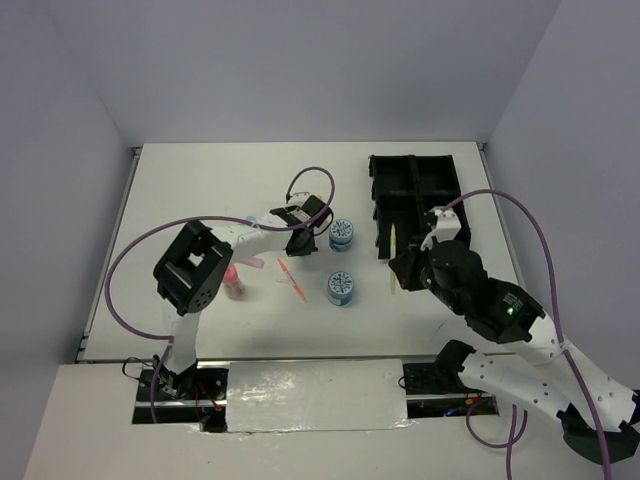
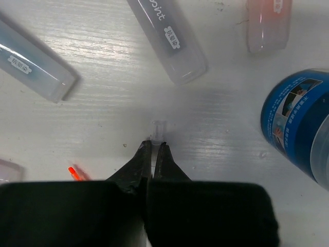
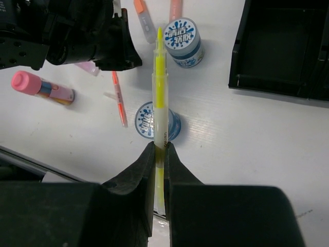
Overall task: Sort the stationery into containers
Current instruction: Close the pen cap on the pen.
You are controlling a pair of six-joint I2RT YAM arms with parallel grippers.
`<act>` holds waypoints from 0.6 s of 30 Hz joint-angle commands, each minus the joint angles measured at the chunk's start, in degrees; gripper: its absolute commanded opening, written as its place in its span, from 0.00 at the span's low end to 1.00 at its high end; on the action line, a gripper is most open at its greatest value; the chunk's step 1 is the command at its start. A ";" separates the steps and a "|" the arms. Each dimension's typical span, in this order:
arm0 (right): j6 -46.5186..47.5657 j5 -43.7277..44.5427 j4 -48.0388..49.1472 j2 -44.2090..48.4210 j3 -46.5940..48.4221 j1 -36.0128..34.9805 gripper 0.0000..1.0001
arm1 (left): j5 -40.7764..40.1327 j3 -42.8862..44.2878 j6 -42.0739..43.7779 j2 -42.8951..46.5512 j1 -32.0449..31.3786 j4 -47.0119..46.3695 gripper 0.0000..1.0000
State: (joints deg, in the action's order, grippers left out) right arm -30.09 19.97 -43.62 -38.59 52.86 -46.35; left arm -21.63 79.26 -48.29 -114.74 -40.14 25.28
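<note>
My right gripper is shut on a thin yellow pen and holds it above the table, just left of the black four-compartment tray; the pen points away from me. My left gripper is low over the table, shut on a thin pen whose clear end sticks out past the tips. Around it lie a blue-grey highlighter, a purple-grey one and an orange one. Two blue-white tubs stand on the table.
A pink bottle lies left of a thin orange pen. The nearer tub sits left of the held yellow pen. The tray is at the upper right of the right wrist view. The left arm is at the upper left there.
</note>
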 commanded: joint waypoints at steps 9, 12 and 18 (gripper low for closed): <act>-1.55 -16.34 27.76 4.23 -15.67 0.12 0.00 | 15.63 -16.38 -0.57 33.40 0.33 -19.18 0.00; -6.11 -26.17 39.20 0.47 -21.12 -0.06 0.00 | 20.39 -24.84 -4.61 45.28 0.24 -33.06 0.00; -8.58 -30.42 50.55 -7.37 -21.49 -3.04 0.00 | 24.35 -36.98 -11.82 58.83 -0.02 -48.29 0.00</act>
State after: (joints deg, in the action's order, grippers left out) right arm -36.40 -5.08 -6.33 -45.01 31.31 -47.90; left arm -1.48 47.24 -55.55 -57.30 -39.77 -13.08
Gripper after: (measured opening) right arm 0.104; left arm 0.042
